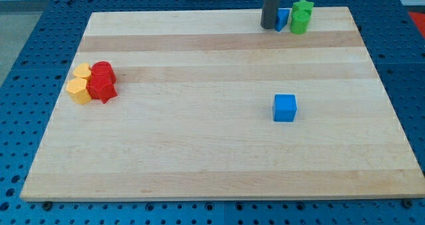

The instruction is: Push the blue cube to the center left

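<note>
Blue cube (285, 108) right of board centre | my tip (269, 27) top, well apart | no pincer visible, state unknown

Single view, high front angle, looking down over whole board (199, 178).

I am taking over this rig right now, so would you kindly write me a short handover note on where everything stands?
My tip sits at the view's top edge of the board, touching or nearly touching a second blue block, with two green blocks just to that block's right.
The blue cube sits alone, right of centre, far from my tip.
Red blocks and yellow blocks cluster at the centre left.
Done: nothing visible yet. Left: push the blue cube leftward to the centre left.
</note>
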Available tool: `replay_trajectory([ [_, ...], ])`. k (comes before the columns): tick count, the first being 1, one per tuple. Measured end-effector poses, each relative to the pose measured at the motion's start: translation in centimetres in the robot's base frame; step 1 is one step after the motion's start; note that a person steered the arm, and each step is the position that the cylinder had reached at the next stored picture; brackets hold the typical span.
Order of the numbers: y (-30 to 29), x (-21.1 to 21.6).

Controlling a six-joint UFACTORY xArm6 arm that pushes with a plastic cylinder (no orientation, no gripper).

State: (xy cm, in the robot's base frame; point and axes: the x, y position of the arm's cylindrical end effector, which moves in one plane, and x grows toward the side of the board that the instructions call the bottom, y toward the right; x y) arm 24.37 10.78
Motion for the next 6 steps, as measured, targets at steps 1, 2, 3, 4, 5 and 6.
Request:
replay_trajectory([
  [1,1.4,-0.1],
  [2,1.4,-0.6],
  [3,-0.4,0.4],
  [4,-2.3,8.4],
  [5,-2.3,15.9],
  [6,-2.3,23.5],
])
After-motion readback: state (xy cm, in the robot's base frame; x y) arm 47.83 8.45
